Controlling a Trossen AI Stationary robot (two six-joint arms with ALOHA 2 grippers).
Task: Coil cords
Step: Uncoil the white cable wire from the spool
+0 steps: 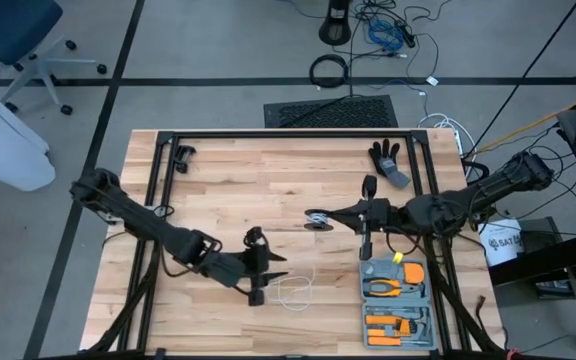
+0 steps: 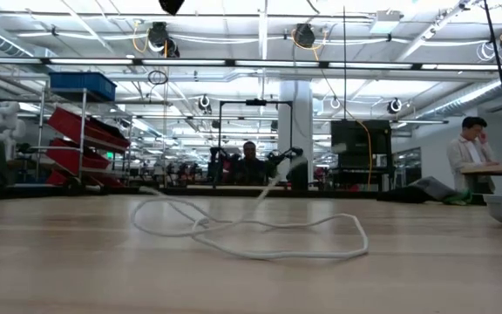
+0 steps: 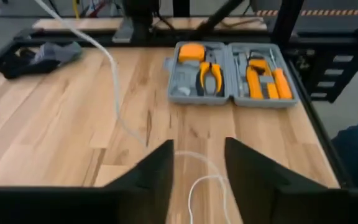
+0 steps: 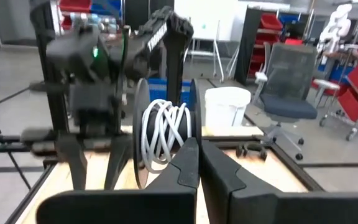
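Mid-coil: right claw [image 1: 336, 214] shut on reel [image 4: 163, 134]; left claw [image 3: 197, 168] open over loose cord [image 1: 293, 290]. Next: regrip cord, feed onto reel.

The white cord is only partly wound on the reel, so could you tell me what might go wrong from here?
1. The left gripper stands open over the white cord, which lies in loose loops on the table; they may tangle or knot when pulled.
2. The right gripper holds the reel shut at its edge; a tug could twist it loose.
3. The cord runs near the tool case and might snag there.
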